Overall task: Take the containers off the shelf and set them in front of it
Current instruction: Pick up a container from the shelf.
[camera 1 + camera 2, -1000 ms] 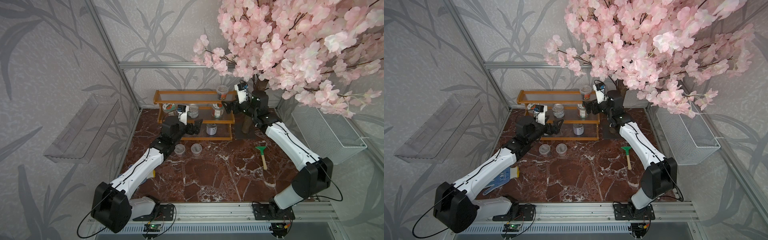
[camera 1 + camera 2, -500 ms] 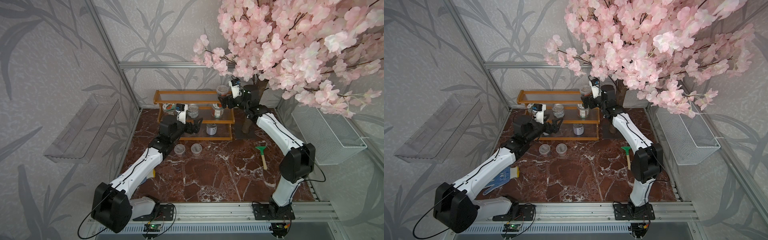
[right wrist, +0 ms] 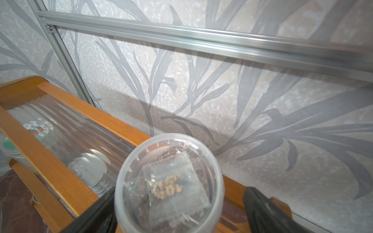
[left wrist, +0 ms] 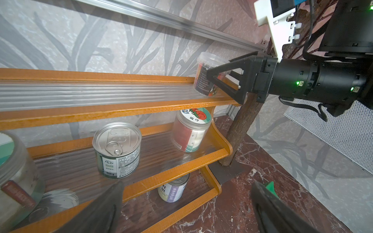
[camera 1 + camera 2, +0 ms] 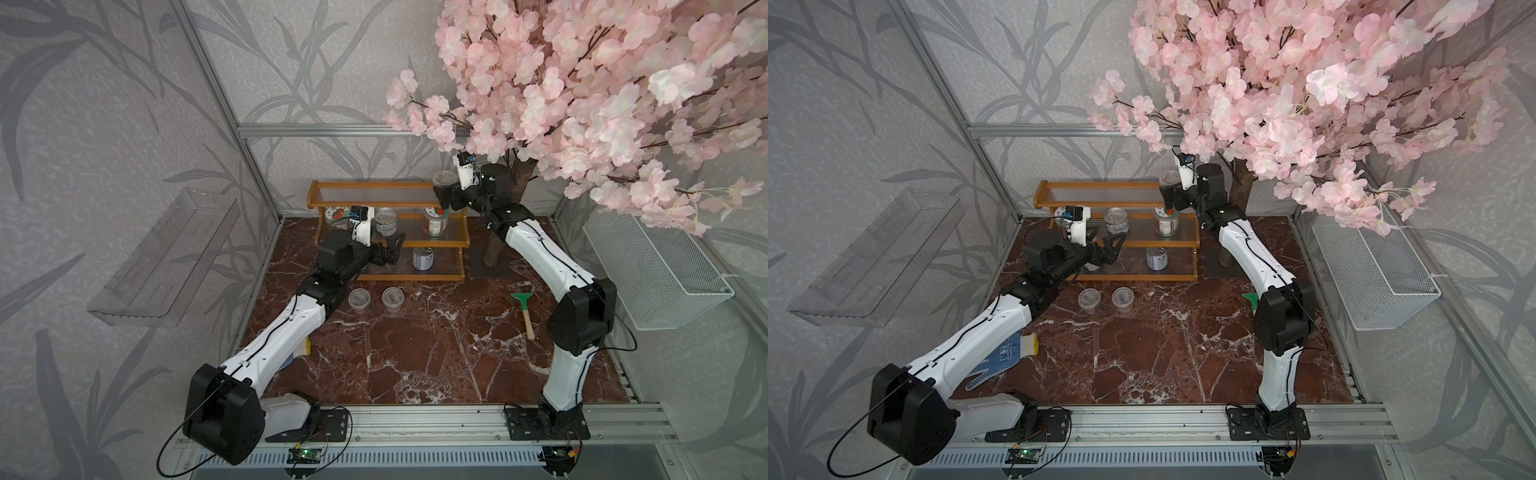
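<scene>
The right gripper (image 3: 179,191) stands wide open around a cup (image 3: 169,161) on the shelf's (image 3: 60,171) top tier: one finger (image 3: 96,213) looks to touch the cup's side, the other stands clear of it. The left gripper (image 4: 187,186) gapes empty, a can (image 4: 117,149) on the middle tier just ahead of its jaws, nearer one finger.

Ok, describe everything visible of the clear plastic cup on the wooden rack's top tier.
The clear plastic lidded cup stands upright at one end of the top ribbed tier of the orange-brown wooden stepped rack. Its side bears a dark printed label; inside lies a small bag of pale seeds over dark granules. The right gripper straddles it, jaws open.
</scene>
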`<state>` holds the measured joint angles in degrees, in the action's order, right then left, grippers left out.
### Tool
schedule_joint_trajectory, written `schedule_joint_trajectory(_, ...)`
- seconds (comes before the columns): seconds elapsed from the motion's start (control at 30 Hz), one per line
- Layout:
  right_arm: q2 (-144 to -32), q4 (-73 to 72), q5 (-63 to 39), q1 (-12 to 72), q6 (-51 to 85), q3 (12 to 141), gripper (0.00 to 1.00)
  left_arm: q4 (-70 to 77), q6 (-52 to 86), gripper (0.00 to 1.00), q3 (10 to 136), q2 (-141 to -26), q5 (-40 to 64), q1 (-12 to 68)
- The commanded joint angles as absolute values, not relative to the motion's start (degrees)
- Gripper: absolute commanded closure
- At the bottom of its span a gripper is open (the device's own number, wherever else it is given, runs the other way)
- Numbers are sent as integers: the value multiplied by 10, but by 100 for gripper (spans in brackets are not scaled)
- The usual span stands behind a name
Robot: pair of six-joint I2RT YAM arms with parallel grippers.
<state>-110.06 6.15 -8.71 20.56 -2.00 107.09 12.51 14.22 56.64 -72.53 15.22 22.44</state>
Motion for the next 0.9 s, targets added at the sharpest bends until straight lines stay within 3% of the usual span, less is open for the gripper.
schedule_joint_trajectory(0.0,-1110,35,-101,211,-17,1089,7,142,149,0,571,-730,164,221)
schedule_joint_trajectory(0.5,-1101,4,-104,218,-19,1077,33,127,141,0,563,-731,167,221)
schedule_joint_trajectory(0.87,-1063,-23,-124,221,-24,1031,35,124,138,0,559,-730,165,221)
